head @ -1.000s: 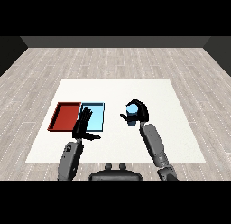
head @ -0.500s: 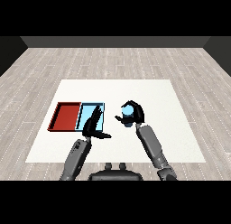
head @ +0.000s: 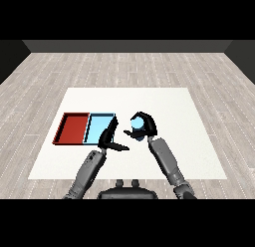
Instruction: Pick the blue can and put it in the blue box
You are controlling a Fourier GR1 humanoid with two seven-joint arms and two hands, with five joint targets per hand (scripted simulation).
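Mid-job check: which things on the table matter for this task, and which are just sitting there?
Part of the job:
blue can, held in the right robot hand
light blue tray

Just there:
red tray
left robot hand, holding nothing

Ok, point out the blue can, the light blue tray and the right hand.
blue can [head: 137,123], head view, on its visible light blue face.
light blue tray [head: 96,127], head view, on its bare floor.
right hand [head: 147,125], head view, on the fingers curled round the can.

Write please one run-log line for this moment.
right hand: curled round small blue can | left hand: open, at light blue tray | can: not in tray
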